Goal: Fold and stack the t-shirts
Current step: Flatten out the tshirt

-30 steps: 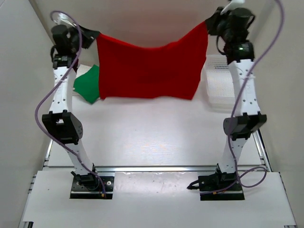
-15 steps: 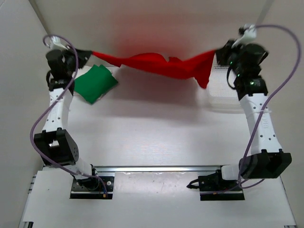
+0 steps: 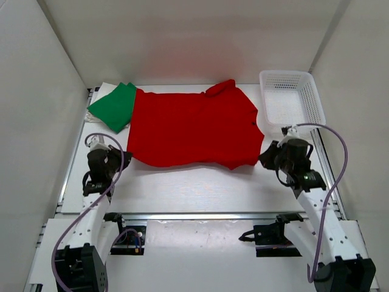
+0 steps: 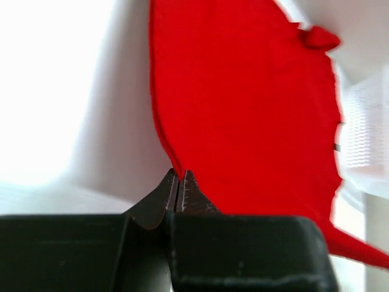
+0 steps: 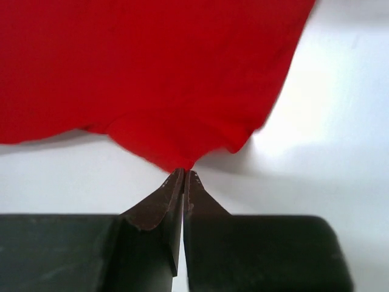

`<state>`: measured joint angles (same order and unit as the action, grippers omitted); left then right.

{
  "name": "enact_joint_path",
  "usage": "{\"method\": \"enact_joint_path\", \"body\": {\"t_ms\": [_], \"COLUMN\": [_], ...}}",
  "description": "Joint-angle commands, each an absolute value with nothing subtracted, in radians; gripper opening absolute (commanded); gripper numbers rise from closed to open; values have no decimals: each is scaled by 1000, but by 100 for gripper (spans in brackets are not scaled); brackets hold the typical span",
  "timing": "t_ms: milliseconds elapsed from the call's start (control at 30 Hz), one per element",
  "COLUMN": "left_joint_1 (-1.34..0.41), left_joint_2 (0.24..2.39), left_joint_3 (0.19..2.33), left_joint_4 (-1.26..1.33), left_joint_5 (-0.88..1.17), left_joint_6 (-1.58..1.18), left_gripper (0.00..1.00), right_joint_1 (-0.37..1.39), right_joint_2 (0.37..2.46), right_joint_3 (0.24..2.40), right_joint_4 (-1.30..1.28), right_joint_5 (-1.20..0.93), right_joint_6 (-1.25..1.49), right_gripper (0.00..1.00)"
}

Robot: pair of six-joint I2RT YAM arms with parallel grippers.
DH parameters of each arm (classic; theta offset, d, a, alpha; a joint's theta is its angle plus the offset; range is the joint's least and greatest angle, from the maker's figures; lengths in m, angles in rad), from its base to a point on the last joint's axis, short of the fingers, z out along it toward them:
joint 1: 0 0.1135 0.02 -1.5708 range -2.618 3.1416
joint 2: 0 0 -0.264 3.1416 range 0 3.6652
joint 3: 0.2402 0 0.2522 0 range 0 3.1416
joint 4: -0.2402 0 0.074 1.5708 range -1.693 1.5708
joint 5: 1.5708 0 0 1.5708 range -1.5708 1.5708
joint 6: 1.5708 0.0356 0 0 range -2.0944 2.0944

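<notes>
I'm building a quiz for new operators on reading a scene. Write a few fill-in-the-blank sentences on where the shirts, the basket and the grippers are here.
1. The green shirt lies to the ____ of the red shirt.
2. The white basket stands at the far ____ corner of the table.
3. The left gripper and the right gripper are both ____ on the red shirt's near corners.

Missing words: left; right; shut.
</notes>
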<state>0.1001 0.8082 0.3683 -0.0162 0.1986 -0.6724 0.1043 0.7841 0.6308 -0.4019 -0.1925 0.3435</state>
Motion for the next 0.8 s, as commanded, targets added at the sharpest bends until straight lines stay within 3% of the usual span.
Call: {"method": "enact_joint_path", "body": {"t_ms": [0, 167, 367, 567, 767], "left_joint_1": [150, 161, 192, 192, 196], "left_joint_2": [747, 742, 712, 712, 738], "left_joint_3": [316, 333, 368, 429, 411], "left_joint_4": [-99, -256, -406, -533, -473], "left_joint_5": [210, 290, 382, 426, 406], "left_joint_6": [-624, -574, -508, -492, -543], "left_gripper": [0, 1, 0, 0, 0], "right_joint_1": [110, 167, 316, 562, 910], "right_joint_2": [678, 520, 319, 317, 415], "right_joint_3": [571, 525, 603, 702, 681], "right_joint_4": [-538, -715, -1014, -1209, -1161], "right_joint_5": [-264, -282, -86, 168, 415], "right_joint_6": [454, 570, 710, 905, 1096], "right_gripper": [0, 0, 0, 0, 0]}}
